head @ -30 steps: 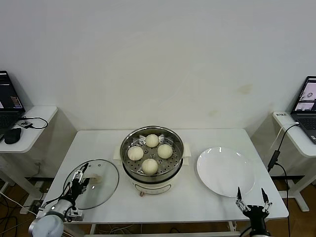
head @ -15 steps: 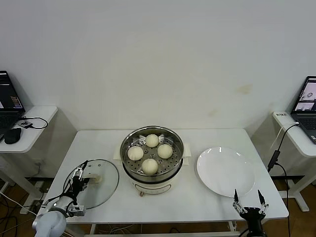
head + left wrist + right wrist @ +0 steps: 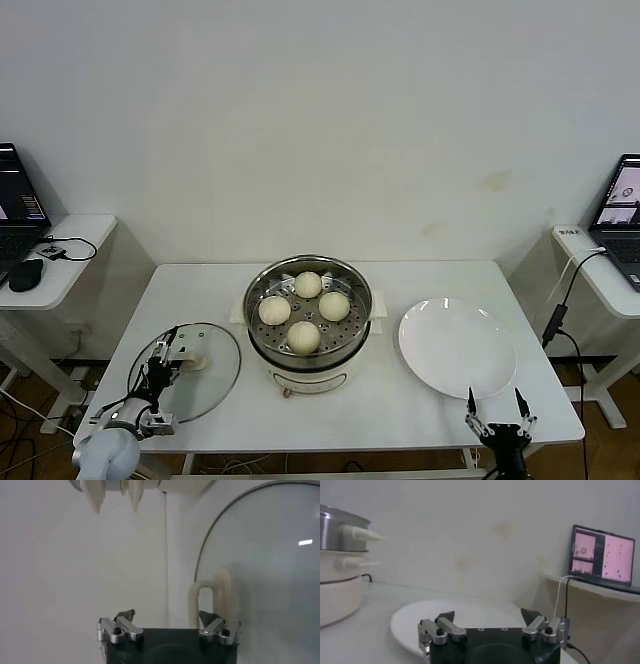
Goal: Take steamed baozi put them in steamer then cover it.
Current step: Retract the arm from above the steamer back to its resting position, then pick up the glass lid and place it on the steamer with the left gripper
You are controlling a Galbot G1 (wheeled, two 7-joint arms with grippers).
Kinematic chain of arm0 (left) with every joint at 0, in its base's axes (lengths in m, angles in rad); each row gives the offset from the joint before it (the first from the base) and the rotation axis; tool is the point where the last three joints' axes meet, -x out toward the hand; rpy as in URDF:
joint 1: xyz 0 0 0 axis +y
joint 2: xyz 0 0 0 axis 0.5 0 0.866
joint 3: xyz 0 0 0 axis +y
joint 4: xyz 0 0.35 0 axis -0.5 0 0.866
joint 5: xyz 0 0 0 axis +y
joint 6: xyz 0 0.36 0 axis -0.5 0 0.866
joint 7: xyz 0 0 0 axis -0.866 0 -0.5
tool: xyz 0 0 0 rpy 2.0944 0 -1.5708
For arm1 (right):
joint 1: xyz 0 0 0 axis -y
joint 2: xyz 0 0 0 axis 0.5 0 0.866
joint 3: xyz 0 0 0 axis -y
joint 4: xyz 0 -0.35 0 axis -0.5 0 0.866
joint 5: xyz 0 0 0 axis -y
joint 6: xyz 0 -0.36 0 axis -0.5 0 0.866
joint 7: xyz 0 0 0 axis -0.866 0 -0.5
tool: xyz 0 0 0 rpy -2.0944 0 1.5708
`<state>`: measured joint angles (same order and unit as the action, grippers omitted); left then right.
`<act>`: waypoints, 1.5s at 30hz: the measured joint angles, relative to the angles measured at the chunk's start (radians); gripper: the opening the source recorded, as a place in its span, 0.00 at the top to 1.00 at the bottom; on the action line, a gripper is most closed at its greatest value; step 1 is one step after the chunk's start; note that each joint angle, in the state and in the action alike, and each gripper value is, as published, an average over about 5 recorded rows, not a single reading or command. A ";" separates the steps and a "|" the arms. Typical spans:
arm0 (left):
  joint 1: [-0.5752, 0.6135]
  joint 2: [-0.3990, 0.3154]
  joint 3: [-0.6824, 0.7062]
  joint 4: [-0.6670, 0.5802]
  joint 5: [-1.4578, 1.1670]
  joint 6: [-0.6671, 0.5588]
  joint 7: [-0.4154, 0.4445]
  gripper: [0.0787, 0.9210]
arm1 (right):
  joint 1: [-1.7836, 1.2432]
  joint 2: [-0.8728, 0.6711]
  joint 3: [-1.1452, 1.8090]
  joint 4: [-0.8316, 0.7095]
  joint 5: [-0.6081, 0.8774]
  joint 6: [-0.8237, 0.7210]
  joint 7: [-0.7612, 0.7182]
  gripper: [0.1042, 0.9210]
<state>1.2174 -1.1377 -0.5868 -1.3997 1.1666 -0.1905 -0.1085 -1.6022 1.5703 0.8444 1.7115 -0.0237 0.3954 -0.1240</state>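
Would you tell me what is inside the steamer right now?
Four steamed baozi sit on the perforated tray inside the uncovered steamer. Whatever lies beneath that tray is hidden.

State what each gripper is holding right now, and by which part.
Nothing is held. The left gripper is open over the glass lid, at its handle. The right gripper is open near the white plate.

In the head view, the bottom edge cuts off my right gripper (image 3: 495, 413) below its fingers, near the plate (image 3: 457, 346). My left wrist view crops the steamer (image 3: 145, 486) to part of its side and shows only part of the glass lid (image 3: 265, 575). My right wrist view crops the steamer at the frame edge.
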 measured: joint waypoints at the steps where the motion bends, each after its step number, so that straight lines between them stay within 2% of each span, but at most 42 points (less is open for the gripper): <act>1: 0.000 -0.001 0.000 0.002 -0.001 0.000 0.000 0.30 | 0.000 0.000 -0.001 -0.001 -0.001 0.001 0.000 0.12; 17: -0.008 -0.023 -0.005 0.038 0.004 -0.020 -0.043 0.85 | -0.005 0.002 -0.019 -0.007 -0.020 0.012 0.002 0.12; 20: -0.002 -0.025 -0.012 0.035 0.008 -0.023 -0.060 0.92 | -0.008 0.002 -0.023 -0.006 -0.025 0.015 0.003 0.12; 26: 0.020 -0.019 -0.034 -0.010 0.017 -0.017 -0.090 0.93 | -0.012 0.002 -0.034 -0.004 -0.035 0.016 0.004 0.12; 31: 0.049 -0.001 -0.062 -0.090 0.006 0.018 -0.082 0.93 | -0.013 -0.003 -0.043 -0.001 -0.041 0.015 0.005 0.12; 45: 0.084 0.075 -0.136 -0.387 -0.068 0.192 0.069 0.93 | -0.022 -0.013 -0.059 0.012 -0.046 0.011 0.005 0.12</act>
<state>1.3013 -1.0632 -0.7227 -1.7869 1.0984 0.0015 -0.0399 -1.6240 1.5578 0.7856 1.7231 -0.0694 0.4067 -0.1192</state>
